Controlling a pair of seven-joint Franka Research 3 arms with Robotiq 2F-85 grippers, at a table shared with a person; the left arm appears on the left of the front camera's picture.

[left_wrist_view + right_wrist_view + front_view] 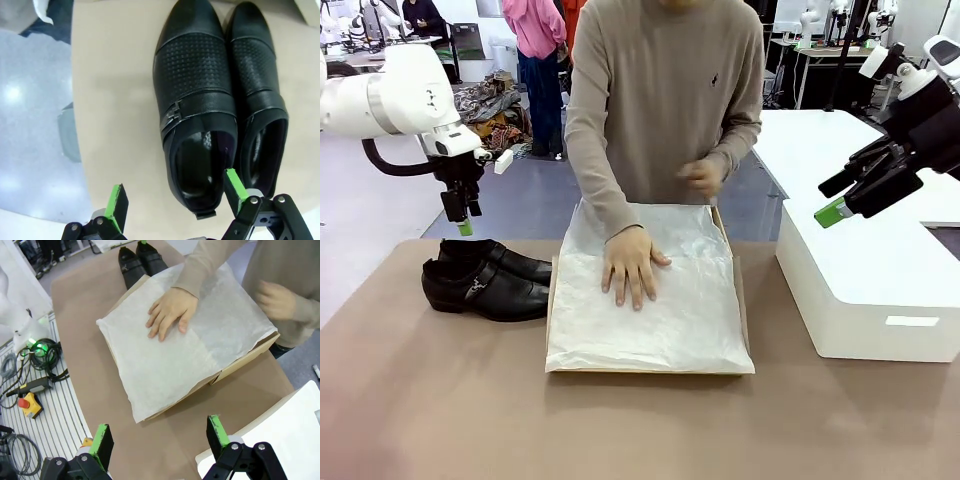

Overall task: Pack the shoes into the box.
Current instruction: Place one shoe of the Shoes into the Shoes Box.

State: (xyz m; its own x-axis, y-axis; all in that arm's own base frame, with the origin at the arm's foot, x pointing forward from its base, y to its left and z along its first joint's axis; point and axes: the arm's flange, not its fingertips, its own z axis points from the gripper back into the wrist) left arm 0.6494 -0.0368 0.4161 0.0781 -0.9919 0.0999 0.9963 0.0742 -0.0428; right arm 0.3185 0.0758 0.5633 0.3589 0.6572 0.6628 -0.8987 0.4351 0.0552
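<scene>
L claw [174, 197], jaws apart over shoes [195, 100], should drop straight & pinch one heel rim; R claw [157, 432] apart too.

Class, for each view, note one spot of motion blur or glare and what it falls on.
Front view: the person's raised hand is motion-blurred, the flat hand on the tissue paper sharp. Right wrist view: that raised hand smears too. Left wrist view: glare patches on the floor; the shoes are crisp.

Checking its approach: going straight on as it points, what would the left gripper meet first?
Most likely the heel opening of the black dress shoe with the buckle showing, which lies framed by the open left gripper; how far above it the gripper hangs is unclear.
</scene>
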